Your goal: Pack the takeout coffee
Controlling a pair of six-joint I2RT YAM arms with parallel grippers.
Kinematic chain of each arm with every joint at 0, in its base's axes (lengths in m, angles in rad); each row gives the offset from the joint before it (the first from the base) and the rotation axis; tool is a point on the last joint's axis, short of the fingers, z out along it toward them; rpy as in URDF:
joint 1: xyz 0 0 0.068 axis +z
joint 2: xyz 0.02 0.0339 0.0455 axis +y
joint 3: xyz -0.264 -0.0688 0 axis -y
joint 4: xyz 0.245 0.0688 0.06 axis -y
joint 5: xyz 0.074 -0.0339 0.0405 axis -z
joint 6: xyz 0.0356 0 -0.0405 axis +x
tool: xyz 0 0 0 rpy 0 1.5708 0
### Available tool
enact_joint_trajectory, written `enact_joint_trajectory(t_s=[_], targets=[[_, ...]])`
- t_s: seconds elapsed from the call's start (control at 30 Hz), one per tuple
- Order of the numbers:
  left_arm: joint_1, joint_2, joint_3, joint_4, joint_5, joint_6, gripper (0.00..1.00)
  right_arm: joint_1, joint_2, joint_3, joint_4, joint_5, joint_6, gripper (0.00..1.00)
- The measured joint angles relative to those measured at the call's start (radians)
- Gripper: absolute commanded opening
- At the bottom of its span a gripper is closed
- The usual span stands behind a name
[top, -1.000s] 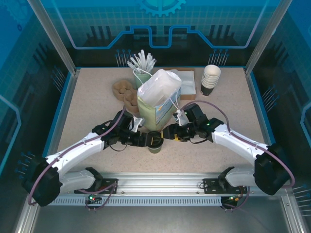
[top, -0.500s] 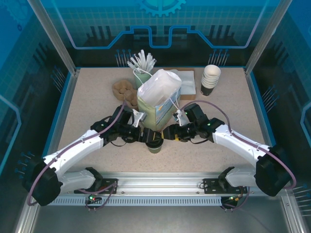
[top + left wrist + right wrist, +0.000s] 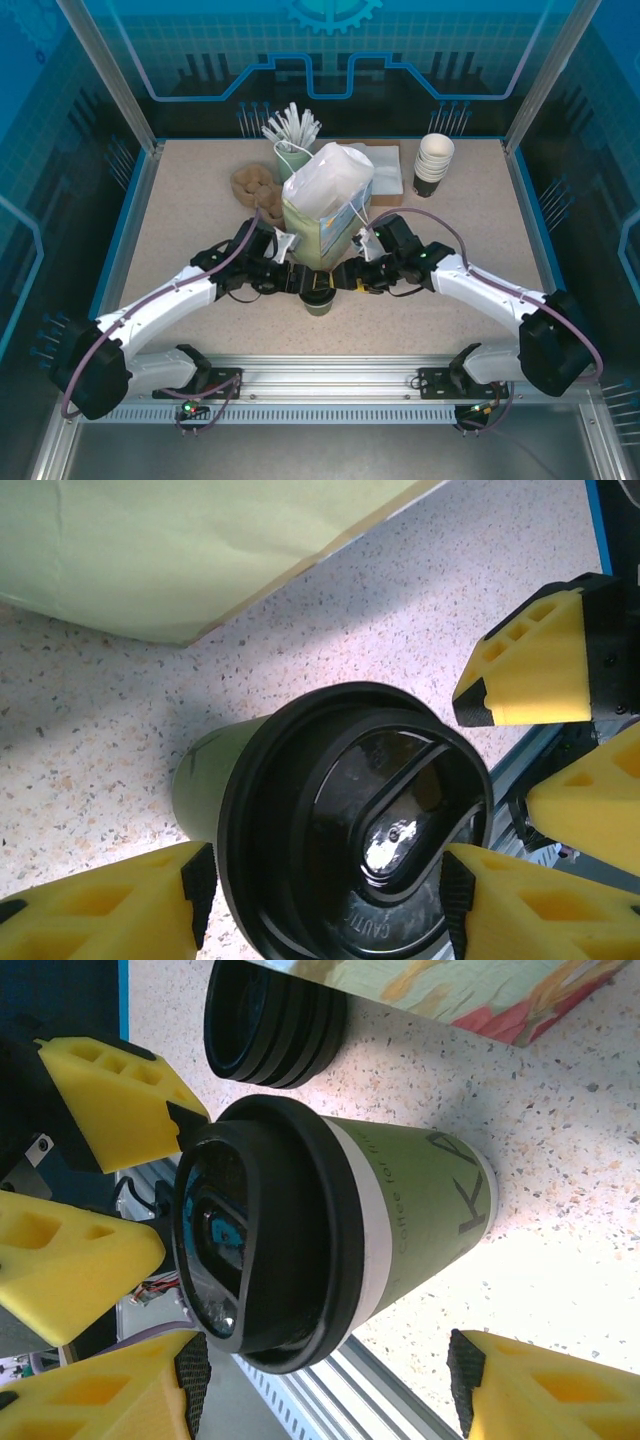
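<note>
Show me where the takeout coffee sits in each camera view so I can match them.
Top external: the takeout coffee is low centre, just on the arms' side of the paper bag.
Left wrist: the takeout coffee is lower centre, its black lid facing the camera; the paper bag is at top left.
Right wrist: the takeout coffee is at centre, seen sideways with its lid to the left; the paper bag runs along the top.
Shared landmark: the paper bag.

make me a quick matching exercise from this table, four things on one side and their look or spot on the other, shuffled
1 takeout coffee
2 paper bag
3 stack of lidless cups
4 cardboard cup carrier

A white rims, far right
B black lid, nearest front
C tall, pale green, centre
D brown, left of the bag

Pairs: 1-B, 2-C, 3-A, 4-D
</note>
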Motion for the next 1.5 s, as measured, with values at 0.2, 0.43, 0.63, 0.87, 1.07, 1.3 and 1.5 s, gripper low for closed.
enact_joint_trajectory(t_s=[0.2,0.43,0.63,0.87,1.07,1.3,1.5], targets=[[0.000,0.000,-0.029,0.015,0.000,-0.018,0.56,0.006,0.016,0.002,0.010,0.003,0.000,0.67],[0.000,0.000,-0.047,0.030,0.001,-0.020,0.55,0.008,0.029,0.003,0.021,0.003,0.000,0.67],[0.000,0.000,-0.051,0.034,0.002,-0.020,0.55,0.008,0.039,0.003,0.024,0.004,0.000,0.66],[0.000,0.000,-0.051,0.034,0.002,-0.020,0.55,0.008,0.040,0.006,0.028,0.011,0.000,0.62],[0.000,0.000,-0.051,0.036,0.005,-0.020,0.56,0.011,0.045,0.015,0.025,0.030,0.000,0.59],[0.000,0.000,-0.051,0.040,0.005,-0.028,0.54,0.013,0.052,0.022,0.026,0.030,0.000,0.55],[0.000,0.000,-0.057,0.053,0.005,-0.047,0.52,0.013,0.056,0.028,0.025,0.030,-0.003,0.51]])
